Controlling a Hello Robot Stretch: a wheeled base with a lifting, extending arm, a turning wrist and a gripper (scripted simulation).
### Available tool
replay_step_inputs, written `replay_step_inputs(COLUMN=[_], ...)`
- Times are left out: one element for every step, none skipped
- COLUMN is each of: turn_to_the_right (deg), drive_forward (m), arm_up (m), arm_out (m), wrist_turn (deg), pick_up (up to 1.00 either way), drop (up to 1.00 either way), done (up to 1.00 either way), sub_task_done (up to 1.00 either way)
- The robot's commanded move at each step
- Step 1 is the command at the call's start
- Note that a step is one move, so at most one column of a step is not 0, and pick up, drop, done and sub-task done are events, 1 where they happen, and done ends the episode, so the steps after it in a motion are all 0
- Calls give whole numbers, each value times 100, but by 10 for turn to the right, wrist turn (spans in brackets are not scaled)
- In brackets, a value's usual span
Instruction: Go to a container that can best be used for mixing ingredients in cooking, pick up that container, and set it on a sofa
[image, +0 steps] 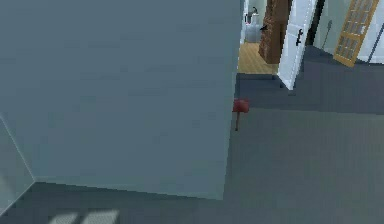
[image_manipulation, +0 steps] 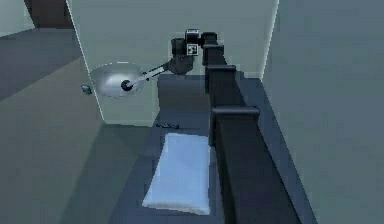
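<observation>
A grey-blue wall (image: 120, 90) looms ahead. The arm (image_manipulation: 235, 130) reaches over a dark seat (image_manipulation: 185, 112) bearing a pale cushion (image_manipulation: 183, 172). The hand (image_manipulation: 131, 82) holds the metal bowl (image_manipulation: 104, 74) aloft beside the seat; its grip cannot be told. A small red object (image: 240, 106) sits at the wall's corner.

Domestic interior, a home: a white door (image: 296, 45) and a glazed wooden door (image: 357, 33) are standing beyond the grey wall (image: 120, 90).

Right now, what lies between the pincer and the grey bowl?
Nothing: in the arm side view the pincer sends its thin fingers straight to the grey bowl, with pale wall behind that stretch.
</observation>
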Motion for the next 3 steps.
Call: replay_step_inputs(turn_to_the_right=[0,0,0], drive_forward=[0,0,0], arm_up=[0,0,0], arm_out=[0,0,-46], wrist_turn=[-450,-270,0], pick_up=[0,0,0], drop=[0,0,0], done=[0,0,0], sub_task_done=[0,0,0])
